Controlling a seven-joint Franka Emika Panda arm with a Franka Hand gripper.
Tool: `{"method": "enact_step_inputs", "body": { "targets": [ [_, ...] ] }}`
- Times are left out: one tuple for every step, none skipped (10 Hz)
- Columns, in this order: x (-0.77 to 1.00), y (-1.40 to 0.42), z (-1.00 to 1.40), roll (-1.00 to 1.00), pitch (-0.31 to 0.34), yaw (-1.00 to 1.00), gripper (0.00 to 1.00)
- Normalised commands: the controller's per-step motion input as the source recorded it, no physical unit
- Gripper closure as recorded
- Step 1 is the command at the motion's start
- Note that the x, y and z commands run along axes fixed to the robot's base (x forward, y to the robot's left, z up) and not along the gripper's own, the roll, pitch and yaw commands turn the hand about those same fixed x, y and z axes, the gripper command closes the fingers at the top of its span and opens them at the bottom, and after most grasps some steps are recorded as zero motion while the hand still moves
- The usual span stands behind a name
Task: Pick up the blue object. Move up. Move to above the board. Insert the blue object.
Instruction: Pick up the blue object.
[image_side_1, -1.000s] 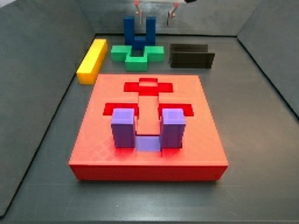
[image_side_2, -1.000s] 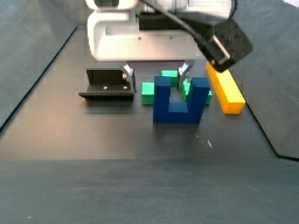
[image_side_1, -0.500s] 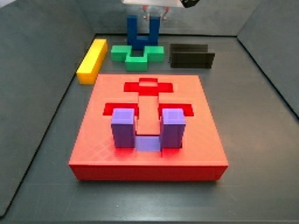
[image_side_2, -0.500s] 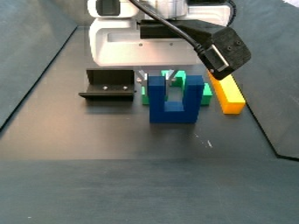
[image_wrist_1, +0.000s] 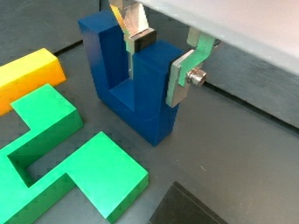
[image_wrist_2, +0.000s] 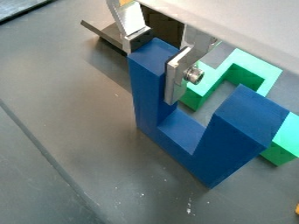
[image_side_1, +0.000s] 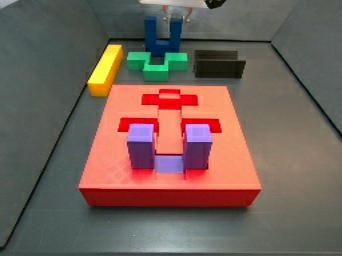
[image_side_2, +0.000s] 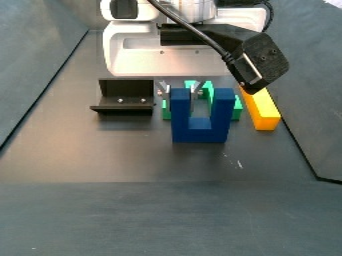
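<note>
Risk: slip or tilt on lift, since grip takes only one prong, off-centre. Tool straddles one prong of the blue object, plates narrowly apart, apparently touching both faces; firm clamp unconfirmed. Object on table below, green block beside; board well apart.

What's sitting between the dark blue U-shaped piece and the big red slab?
Only the green block lies between the blue object and the board, as a side view shows. The hand straddles one blue prong.
</note>
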Motion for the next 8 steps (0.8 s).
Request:
{"method": "enact_step_inputs", "body": {
  "targets": [
    [0.0, 0.0, 0.0, 0.0, 0.0, 0.0, 1.0],
    [0.0, 0.0, 0.0, 0.0, 0.0, 0.0, 1.0],
    [0.0, 0.0, 0.0, 0.0, 0.0, 0.0, 1.0],
    [0.0, 0.0, 0.0, 0.0, 0.0, 0.0, 1.0],
    [0.0, 0.0, 0.0, 0.0, 0.0, 0.0, 1.0],
    [0.0, 0.0, 0.0, 0.0, 0.0, 0.0, 1.0],
    [0.0, 0.0, 0.0, 0.0, 0.0, 0.0, 1.0],
    [0.0, 0.0, 0.0, 0.0, 0.0, 0.0, 1.0]
  ]
}}
